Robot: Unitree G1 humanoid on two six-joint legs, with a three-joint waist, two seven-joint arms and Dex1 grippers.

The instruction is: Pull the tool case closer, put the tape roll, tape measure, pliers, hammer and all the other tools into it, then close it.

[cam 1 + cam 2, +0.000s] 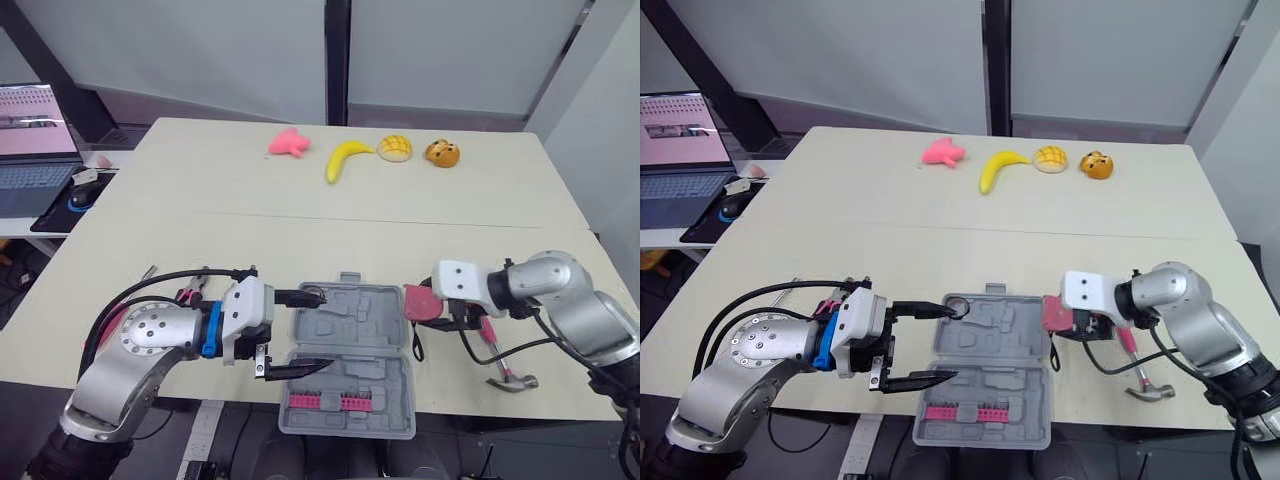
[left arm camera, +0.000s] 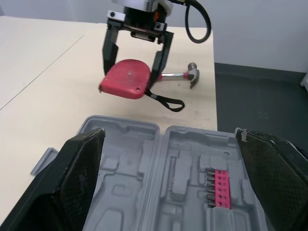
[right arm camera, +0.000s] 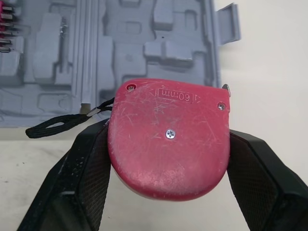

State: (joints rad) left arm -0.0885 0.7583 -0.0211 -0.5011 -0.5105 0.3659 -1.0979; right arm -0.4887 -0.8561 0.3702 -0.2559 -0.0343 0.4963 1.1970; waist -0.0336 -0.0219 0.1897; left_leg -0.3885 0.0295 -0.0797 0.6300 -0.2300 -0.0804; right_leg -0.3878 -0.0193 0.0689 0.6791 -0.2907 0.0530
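Observation:
The grey tool case (image 1: 350, 340) lies open at the table's front middle, with a pink bit strip (image 1: 325, 401) in its near half. My left gripper (image 1: 320, 330) is open, its fingers (image 2: 82, 178) spread wide over the case's left side. Just right of the case, my right gripper (image 1: 432, 306) is shut on the red tape measure (image 3: 168, 134), whose black strap (image 2: 166, 102) hangs toward the case. The hammer (image 1: 505, 372) lies on the table right of that, partly under my right arm. Pink-handled pliers (image 1: 192, 290) lie left of the case, behind my left arm.
A pink toy (image 1: 288, 143), a banana (image 1: 345, 158) and two buns (image 1: 395, 148) line the far side of the table. A laptop (image 1: 35, 150) and a mouse (image 1: 82, 198) sit on a side desk to the left. The table's front edge is close under the case.

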